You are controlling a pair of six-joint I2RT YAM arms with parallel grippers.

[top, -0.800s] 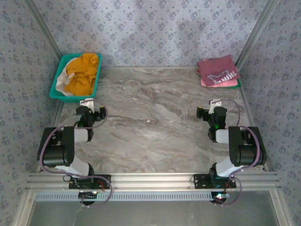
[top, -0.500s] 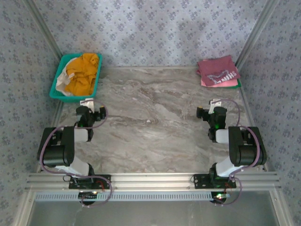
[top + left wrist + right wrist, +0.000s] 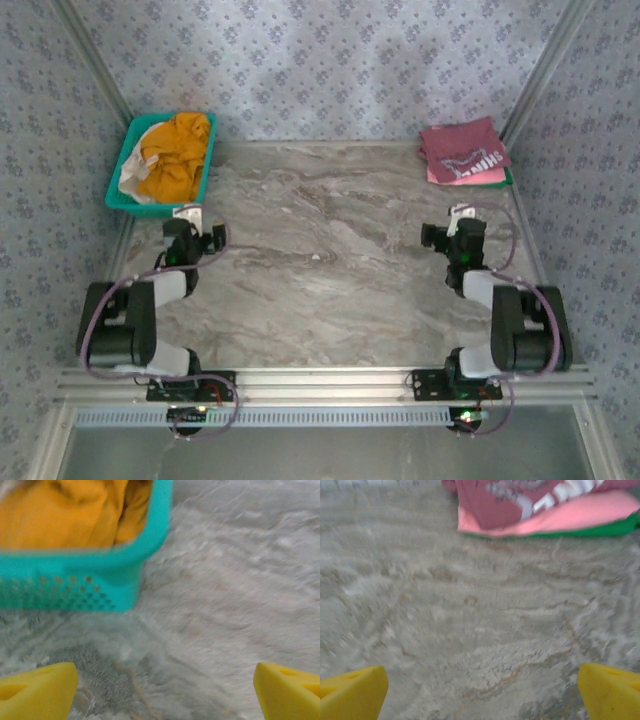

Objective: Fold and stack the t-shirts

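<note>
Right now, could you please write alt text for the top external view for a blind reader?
A crumpled mustard-yellow t-shirt lies in a teal basket at far left of the marble table; a folded maroon t-shirt lies on a pink t-shirt at the far right. The left tool sits short of the basket, the right tool short of the maroon t-shirt, both open.
</note>
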